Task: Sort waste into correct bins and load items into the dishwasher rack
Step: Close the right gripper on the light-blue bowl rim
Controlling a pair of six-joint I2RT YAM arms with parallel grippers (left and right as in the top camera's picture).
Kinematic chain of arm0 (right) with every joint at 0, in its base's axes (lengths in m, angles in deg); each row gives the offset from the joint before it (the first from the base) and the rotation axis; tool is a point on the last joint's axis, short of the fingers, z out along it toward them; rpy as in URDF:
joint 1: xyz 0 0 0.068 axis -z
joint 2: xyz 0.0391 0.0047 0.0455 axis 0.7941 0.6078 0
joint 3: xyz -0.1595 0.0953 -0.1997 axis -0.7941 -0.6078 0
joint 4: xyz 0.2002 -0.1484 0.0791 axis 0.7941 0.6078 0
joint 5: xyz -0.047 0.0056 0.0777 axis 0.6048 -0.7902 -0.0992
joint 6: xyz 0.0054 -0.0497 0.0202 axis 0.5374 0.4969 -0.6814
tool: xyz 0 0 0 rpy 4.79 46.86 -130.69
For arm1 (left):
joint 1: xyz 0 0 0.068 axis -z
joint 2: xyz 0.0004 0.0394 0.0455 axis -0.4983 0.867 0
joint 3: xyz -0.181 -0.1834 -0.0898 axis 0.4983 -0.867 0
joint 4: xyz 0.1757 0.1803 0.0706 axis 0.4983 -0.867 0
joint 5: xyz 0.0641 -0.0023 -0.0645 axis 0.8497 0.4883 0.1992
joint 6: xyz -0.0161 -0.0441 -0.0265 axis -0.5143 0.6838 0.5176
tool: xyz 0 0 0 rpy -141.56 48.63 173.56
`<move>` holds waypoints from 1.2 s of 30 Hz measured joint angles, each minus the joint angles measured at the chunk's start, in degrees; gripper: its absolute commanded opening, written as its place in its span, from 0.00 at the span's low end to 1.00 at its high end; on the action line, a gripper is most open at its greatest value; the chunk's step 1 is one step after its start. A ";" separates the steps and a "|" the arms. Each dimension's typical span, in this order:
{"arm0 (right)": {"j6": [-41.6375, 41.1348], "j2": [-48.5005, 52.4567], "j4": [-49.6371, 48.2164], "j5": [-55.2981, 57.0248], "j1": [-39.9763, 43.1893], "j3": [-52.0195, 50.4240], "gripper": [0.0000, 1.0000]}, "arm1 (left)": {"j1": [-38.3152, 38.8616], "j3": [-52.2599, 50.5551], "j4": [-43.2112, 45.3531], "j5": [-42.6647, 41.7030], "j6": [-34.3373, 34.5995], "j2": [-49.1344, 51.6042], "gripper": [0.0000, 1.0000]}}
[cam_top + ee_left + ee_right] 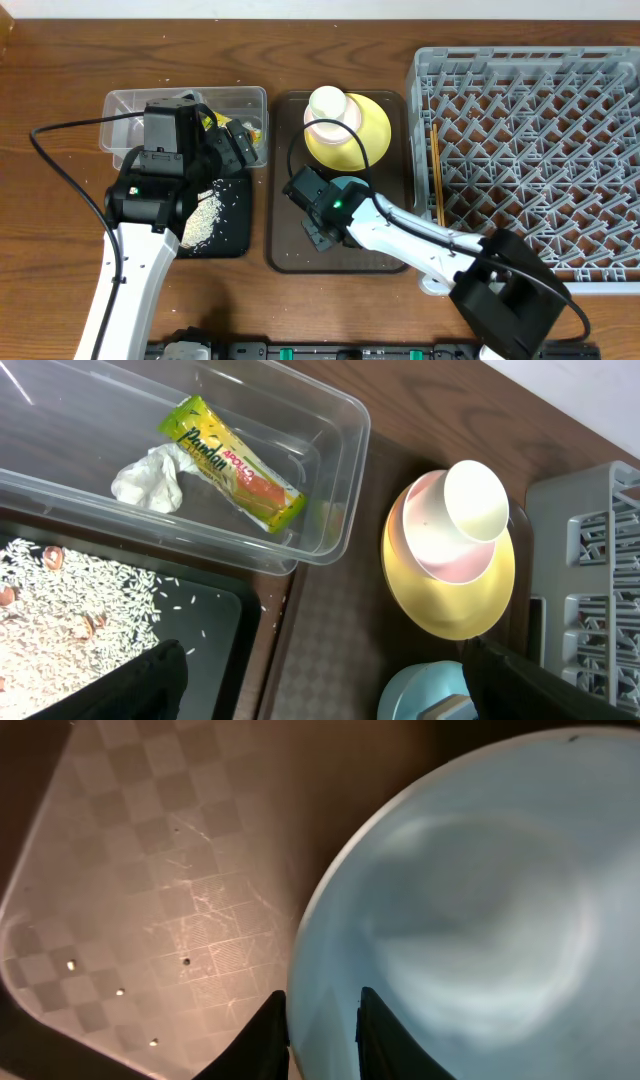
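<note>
The green-and-yellow snack wrapper [230,465] and the crumpled white tissue [150,478] lie in the clear tub [340,490]. Rice scraps [70,600] lie on the black tray [210,630]. My left gripper [330,690] hangs open and empty over the tub and tray edge [232,148]. The white cup [328,103] sits upright in the pink bowl [325,138], which sits on the yellow plate [375,125]. My right gripper [322,1030] straddles the rim of the light blue bowl [470,920], one finger inside and one outside. Chopsticks [436,175] lie in the grey rack [530,150].
The dark-brown serving tray [290,255] holds the plate stack and the blue bowl [350,190]. The tub [120,105] and black tray [235,225] stand to its left and the rack to its right. Bare wood table lies in front.
</note>
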State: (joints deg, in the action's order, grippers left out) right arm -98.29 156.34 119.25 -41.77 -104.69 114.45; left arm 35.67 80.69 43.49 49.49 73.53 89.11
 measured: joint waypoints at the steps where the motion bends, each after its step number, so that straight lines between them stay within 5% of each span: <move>1: 0.00 0.46 0.00 0.00 0.00 0.00 0.21 | -0.02 0.00 -0.02 0.00 0.00 0.00 0.90; 36: 1.97 2.40 0.66 0.02 0.02 1.62 0.15 | -0.02 0.00 0.00 0.00 0.00 0.00 0.90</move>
State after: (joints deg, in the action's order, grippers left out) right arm -96.32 158.75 119.91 -41.75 -104.67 116.07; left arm 35.64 80.69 43.49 49.49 73.53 89.11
